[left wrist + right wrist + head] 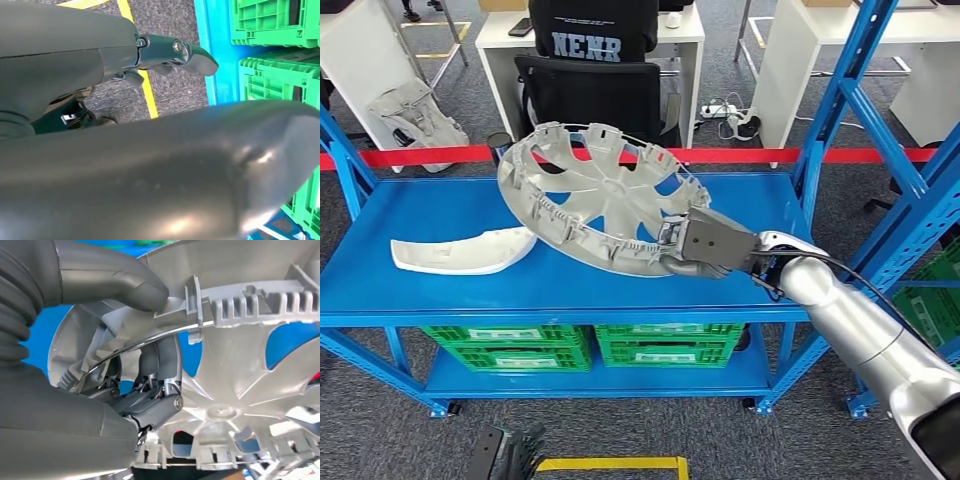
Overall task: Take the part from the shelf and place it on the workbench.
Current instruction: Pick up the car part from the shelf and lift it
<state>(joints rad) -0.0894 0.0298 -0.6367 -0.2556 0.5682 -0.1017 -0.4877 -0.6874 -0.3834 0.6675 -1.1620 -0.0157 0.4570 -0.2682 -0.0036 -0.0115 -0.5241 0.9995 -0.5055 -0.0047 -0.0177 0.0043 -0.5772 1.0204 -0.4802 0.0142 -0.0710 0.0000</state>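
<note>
A large silver-grey wheel cover (pixel 603 200) is tilted above the blue shelf top (pixel 433 280), its inner ribbed side facing up. My right hand (pixel 697 245) grips its near right rim. In the right wrist view the thumb (pixel 124 282) presses on the rim's edge while darker fingers (pixel 158 405) curl under the wheel cover (pixel 241 365). A white curved panel (pixel 463 250) lies flat on the shelf at the left. My left hand (pixel 509 450) hangs low near the floor; in the left wrist view its fingers (pixel 181 52) stretch out with nothing in them.
Blue rack uprights (pixel 848 90) rise at the right and a short one at the left (pixel 346 165). Green crates (pixel 584 345) sit on the lower shelf. A red barrier tape (pixel 433 155) runs behind the rack. A person in a dark top (pixel 592 30) sits at a white desk beyond.
</note>
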